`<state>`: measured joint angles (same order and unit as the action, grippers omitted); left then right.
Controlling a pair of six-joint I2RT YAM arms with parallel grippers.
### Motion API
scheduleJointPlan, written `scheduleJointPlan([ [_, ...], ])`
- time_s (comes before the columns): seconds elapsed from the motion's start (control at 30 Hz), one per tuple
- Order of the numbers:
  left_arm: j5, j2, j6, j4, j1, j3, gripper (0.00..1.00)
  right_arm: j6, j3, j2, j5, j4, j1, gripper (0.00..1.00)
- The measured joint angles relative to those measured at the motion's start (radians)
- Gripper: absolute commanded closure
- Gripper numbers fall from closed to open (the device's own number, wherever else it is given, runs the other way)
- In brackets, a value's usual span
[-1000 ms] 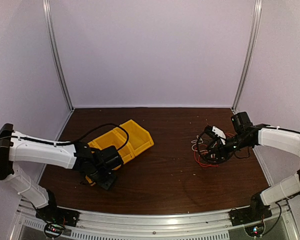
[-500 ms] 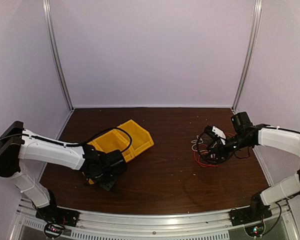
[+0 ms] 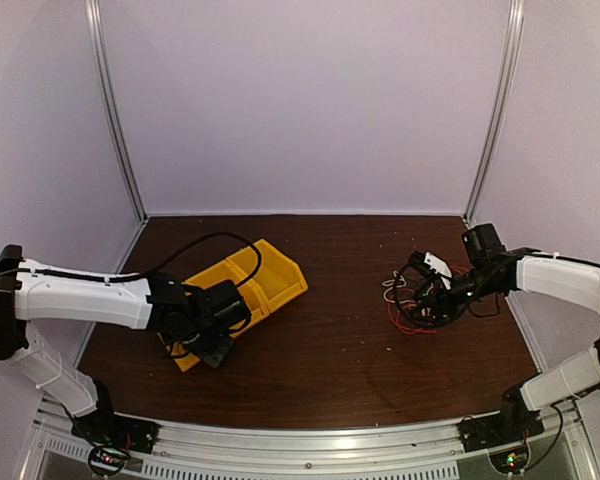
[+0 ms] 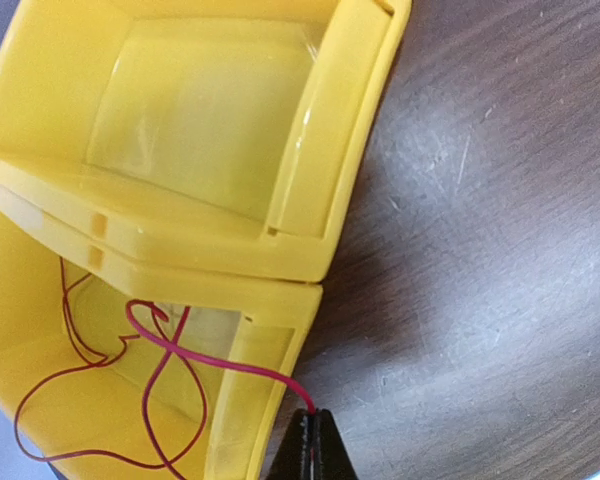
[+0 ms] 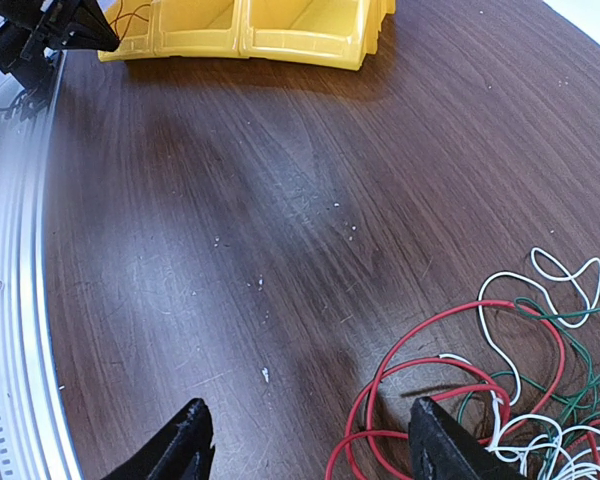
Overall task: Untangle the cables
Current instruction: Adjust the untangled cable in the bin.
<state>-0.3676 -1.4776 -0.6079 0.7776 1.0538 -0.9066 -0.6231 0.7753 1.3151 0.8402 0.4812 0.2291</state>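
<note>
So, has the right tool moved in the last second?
No. The right tool sits in the same spot at the cables, no nearer to or farther from the back-right frame post.

You are looking at a worktop (image 5: 280, 200) that is showing dark wood grain, smooth with a soft sheen, and carrying fine scratches and pale specks. The yellow bins (image 4: 180, 215) on the left are gleaming as glossy, smooth plastic. The cables (image 5: 485, 378) on the right are showing smooth coloured sheathing. The near rail (image 3: 310, 440) is reading as ribbed, dull metal.
</note>
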Motion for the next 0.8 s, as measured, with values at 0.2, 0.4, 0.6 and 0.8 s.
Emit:
scheduleJointPlan([
  [0.2, -0.039, 0.021, 0.001, 0.018, -0.034, -0.038, 1.00, 0.000, 0.000, 0.000, 0.000, 0.000, 0.000, 0.32],
  [0.4, -0.050, 0.056, 0.027, -0.006, -0.209, -0.014, 1.00, 0.000, 0.000, 0.000, 0.000, 0.001, 0.000, 0.32],
  [0.6, -0.022, 0.075, 0.078, -0.103, -0.322, 0.029, 1.00, 0.002, 0.000, 0.000, 0.000, 0.001, 0.000, 0.32],
  [0.8, -0.005, 0.026, 0.090, -0.163, -0.335, 0.042, 0.90, 0.005, 0.000, -0.005, 0.000, 0.001, 0.000, 0.32],
])
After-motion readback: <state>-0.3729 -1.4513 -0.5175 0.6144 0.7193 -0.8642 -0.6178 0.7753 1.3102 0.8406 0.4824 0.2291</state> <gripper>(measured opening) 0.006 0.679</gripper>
